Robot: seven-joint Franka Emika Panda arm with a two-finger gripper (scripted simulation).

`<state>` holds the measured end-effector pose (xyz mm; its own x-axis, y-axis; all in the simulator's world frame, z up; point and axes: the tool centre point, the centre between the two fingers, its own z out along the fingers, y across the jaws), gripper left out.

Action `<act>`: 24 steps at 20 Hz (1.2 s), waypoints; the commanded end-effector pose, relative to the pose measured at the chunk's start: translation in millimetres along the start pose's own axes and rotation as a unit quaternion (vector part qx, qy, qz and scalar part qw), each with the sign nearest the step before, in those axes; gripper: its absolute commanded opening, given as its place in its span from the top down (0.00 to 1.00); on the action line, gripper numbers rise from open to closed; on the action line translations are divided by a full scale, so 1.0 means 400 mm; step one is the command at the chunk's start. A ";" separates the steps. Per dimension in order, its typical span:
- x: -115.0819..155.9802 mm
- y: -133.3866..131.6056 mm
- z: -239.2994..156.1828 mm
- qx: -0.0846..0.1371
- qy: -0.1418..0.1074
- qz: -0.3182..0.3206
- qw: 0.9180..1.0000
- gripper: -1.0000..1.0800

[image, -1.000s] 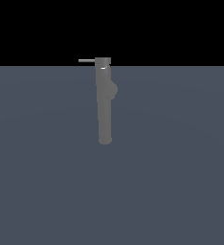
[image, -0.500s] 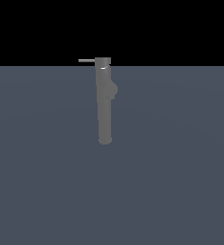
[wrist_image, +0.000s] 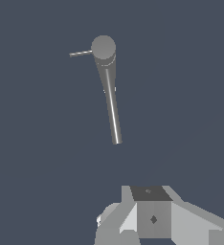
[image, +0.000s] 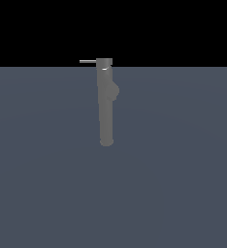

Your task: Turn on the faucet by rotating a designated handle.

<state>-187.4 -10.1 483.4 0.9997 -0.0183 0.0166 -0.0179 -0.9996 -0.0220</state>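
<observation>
The faucet (image: 105, 104) is a tall slim dark grey column standing on the grey floor, with a rounded bump on its side toward the exterior view's right. The handle (image: 88, 61) is a thin grey rod jutting from the cap toward the exterior view's left. The wrist view looks down on the faucet (wrist_image: 109, 91) and its handle (wrist_image: 80, 53) from above. My gripper (wrist_image: 150, 194) shows only as grey and white blocks at the edge of the wrist view, well apart from the faucet and holding nothing. I cannot make out how its jaws stand. The arm does not show in the exterior view.
A flat blue-grey floor (image: 183, 169) spreads around the faucet. Above its far edge the background is black. No other objects show.
</observation>
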 end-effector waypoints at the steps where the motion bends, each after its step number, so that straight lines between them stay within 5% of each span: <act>1: 0.048 -0.011 0.017 -0.003 -0.001 -0.004 1.000 1.00; 24: 0.478 -0.167 0.333 -0.014 -0.007 -0.057 0.998 1.00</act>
<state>-2.1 51.5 365.2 0.9960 0.0891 0.0029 0.0891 -0.9960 0.0069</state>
